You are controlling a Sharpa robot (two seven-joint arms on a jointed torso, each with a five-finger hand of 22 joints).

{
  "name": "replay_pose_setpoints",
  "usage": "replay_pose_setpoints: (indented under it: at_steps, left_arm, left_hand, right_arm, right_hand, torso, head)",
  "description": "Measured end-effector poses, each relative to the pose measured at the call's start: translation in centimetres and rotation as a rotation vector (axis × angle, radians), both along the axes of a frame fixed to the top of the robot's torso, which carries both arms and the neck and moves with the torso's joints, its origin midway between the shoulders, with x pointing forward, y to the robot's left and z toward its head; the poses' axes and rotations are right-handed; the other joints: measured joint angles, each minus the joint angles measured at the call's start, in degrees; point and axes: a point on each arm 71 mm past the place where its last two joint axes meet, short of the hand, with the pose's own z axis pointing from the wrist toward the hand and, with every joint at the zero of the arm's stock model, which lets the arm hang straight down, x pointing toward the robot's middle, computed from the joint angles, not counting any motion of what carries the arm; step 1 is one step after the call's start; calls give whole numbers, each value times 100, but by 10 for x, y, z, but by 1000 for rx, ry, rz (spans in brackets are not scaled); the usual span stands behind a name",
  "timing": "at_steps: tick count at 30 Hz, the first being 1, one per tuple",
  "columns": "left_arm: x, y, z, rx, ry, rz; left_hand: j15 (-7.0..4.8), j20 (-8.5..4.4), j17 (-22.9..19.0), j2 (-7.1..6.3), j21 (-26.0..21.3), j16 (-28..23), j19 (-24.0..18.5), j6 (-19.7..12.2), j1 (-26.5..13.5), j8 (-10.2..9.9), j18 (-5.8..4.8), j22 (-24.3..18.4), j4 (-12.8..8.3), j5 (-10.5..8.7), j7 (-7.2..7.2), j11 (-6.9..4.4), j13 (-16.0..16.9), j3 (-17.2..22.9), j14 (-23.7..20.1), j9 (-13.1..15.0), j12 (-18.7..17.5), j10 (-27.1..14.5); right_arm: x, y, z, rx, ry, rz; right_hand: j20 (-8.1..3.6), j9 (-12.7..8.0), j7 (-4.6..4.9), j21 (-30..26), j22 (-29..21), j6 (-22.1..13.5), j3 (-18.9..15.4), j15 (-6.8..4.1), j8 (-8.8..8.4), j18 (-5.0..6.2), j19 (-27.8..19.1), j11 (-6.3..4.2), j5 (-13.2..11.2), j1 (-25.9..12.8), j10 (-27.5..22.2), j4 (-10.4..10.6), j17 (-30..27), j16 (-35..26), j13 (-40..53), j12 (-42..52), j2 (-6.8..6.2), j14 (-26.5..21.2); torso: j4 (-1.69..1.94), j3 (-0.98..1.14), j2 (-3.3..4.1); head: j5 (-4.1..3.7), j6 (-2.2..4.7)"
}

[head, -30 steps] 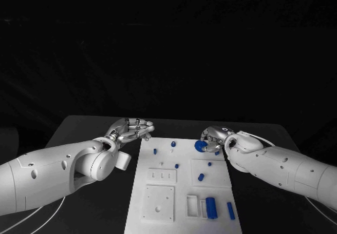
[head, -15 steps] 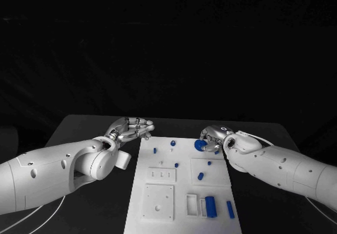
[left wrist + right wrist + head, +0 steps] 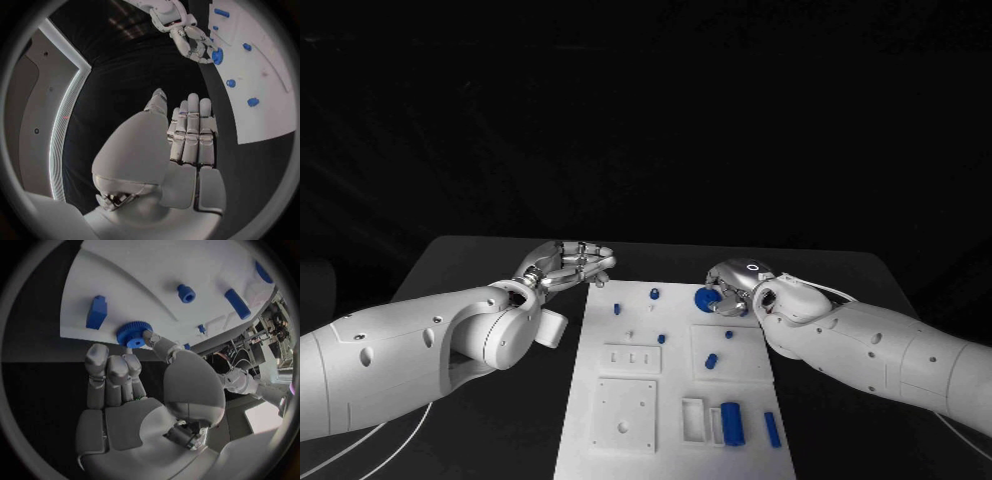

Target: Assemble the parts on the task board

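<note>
Black desk point(image 3: 473, 260) carries the white task board point(image 3: 678, 400) at its middle, with small blue parts standing across it. At the board's 1 o'clock corner sits a blue toothed wheel point(image 3: 708, 298); the right hand point(image 3: 733, 285) touches its rim with thumb and a fingertip, though a firm hold cannot be told. At 11 o'clock, just off the board's edge, the left hand point(image 3: 567, 268) hovers holding nothing, fingers loosely curled.

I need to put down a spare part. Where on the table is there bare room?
Bare black table lies left of the task board, beyond the left hand. The board's far right corner is crowded: the right hand touches the blue gear.
</note>
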Motion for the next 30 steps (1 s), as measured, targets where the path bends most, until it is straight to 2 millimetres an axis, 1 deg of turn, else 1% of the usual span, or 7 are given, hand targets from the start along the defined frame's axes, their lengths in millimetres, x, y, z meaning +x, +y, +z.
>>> replay_pose_setpoints:
  at_steps: [3, 6, 10, 14, 18, 19, 30]
  left_arm:
    - [0, 1, 0, 0, 0, 1]
    - [0, 1, 0, 0, 0, 2]
    - [0, 2, 0, 0, 0, 3]
    - [0, 2, 0, 1, 0, 4]
    - [0, 3, 0, 1, 0, 6]
    - [0, 3, 0, 2, 0, 7]
    - [0, 2, 0, 1, 0, 4]
  left_hand:
    - [0, 0, 0, 0, 0, 0, 0, 0, 0, 0, -3, 0, 0, 0, 0, 0, 0, 0, 0, 0, 0, 0]
    - [0, 1, 0, 0, 0, 0, 0, 0, 0, 0, -6, 0, 0, 0, 0, 0, 0, 0, 0, 0, 0, 0]
    - [0, 1, -1, 0, 0, 0, 1, 0, 0, 0, -10, -1, 0, 0, 0, 0, 0, 0, 0, 0, 0, 0]
    - [0, 1, 5, 0, 0, 0, 1, 0, 0, 0, -21, -1, 0, 0, 0, 0, 0, 0, 0, -5, 0, 0]
    - [0, 2, 5, 0, 0, 0, 1, 0, 0, 0, -25, -1, 0, 0, 0, 0, 0, 0, 0, -5, 0, 0]
    - [0, 2, 4, 0, 0, 0, 1, 0, 0, 0, -26, -1, 0, 0, 0, 0, 0, 0, 0, -5, 0, 0]
    - [0, 2, 4, 0, 0, -23, 2, 0, 0, 0, -4, -2, 0, 0, 0, 0, 0, 0, 0, -4, 0, 0]
  right_arm:
    - [-3, 2, 0, -6, -18, 6]
    - [-7, 4, -1, -12, -34, 10]
    - [-12, 7, 1, -19, -56, 21]
    - [-15, 19, 12, -18, -98, 43]
    - [-18, 32, 24, -13, -144, 67]
    - [-20, 35, 26, -13, -152, 73]
    - [-34, 94, 31, -5, -214, 164]
  right_hand:
    - [0, 0, -15, 16, 0, 15, 26, -12, 28, 0, 0, -13, 0, 0, 13, 26, 9, 0, 10, 1, 0, 12]
    - [1, 7, -36, 30, 0, 36, 92, -20, 48, 0, 1, -32, -45, 10, 32, 72, 19, -23, 17, 23, -69, 20]
    - [1, 174, -55, 30, 0, 56, 184, -20, 60, 0, 2, -53, -121, 17, 53, 151, 38, -23, 33, 31, -124, 20]
    - [2, 204, -95, 53, 0, 97, 259, -39, 60, 4, 3, -52, -178, 48, 114, 226, 54, -45, 53, 51, -213, 38]
    - [2, 205, -99, 53, 0, 102, 278, -39, 60, 4, 4, -52, -178, 47, 114, 246, 56, -45, 65, 74, -213, 38]
    - [3, 235, -102, 53, 0, 106, 328, -40, 60, 6, 19, -68, -220, 58, 138, 296, 63, -45, 79, 73, -285, 39]
    - [-23, 240, -120, 76, 4, 135, 430, -47, 28, 7, 47, -61, -249, 55, 166, 399, 74, -66, 82, 95, -341, 47]
  torso:
    - [-3, 1, 1]
    - [-7, 3, 1]
    - [-7, 3, -1]
    - [-8, 0, -4]
    - [-7, -2, -7]
    - [-8, -3, -7]
    - [11, -14, 1]
  head:
    - [-1, 2]
    - [-1, 6]
    - [-1, 16]
    - [-1, 30]
    - [5, 52]
    - [8, 58]
    - [42, 105]
